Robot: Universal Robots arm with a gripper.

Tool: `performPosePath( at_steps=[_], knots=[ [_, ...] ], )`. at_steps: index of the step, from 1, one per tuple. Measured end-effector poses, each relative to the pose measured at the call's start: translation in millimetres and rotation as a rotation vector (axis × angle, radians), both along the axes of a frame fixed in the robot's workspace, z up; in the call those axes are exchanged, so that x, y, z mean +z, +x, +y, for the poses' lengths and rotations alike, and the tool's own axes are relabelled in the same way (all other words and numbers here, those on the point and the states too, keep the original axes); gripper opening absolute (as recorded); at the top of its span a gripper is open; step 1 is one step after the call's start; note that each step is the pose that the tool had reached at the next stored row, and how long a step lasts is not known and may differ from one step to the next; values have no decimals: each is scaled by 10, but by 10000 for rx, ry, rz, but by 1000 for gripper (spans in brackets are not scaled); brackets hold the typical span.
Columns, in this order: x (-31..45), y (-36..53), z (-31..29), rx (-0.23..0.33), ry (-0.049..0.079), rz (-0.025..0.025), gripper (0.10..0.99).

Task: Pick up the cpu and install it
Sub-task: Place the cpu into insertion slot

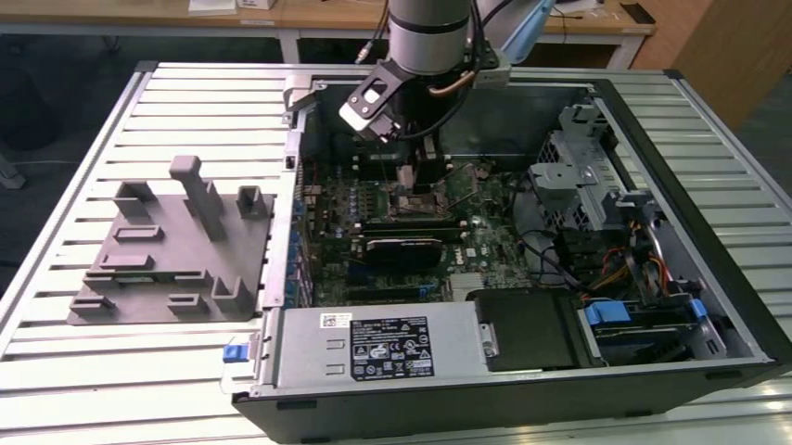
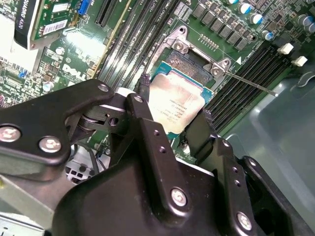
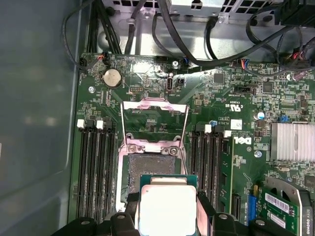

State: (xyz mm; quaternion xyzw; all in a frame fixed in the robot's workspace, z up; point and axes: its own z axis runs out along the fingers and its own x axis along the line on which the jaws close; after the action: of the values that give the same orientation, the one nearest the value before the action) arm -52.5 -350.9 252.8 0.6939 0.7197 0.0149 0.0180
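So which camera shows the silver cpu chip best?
The second wrist view: the cpu shows nearly its whole metal top, held in the gripper over the open socket. The first wrist view crops it at the picture's edge. In the exterior view the arm covers it.

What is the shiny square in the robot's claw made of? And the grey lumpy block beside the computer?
The cpu in the gripper has a top that looks like silvery metal, since it gleams; its thin greenish rim looks like circuit-board material. The grey block looks like matt plastic: dull, even grey, no shine, though that is a guess.
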Motion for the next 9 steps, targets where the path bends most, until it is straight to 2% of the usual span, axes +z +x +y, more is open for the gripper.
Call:
performPosePath(
  at_steps=[5,9],
  knots=[
    [-46,4,12,-2,-50,-1,541],
    [-92,6,28,-1,-239,1,541]
  ],
)
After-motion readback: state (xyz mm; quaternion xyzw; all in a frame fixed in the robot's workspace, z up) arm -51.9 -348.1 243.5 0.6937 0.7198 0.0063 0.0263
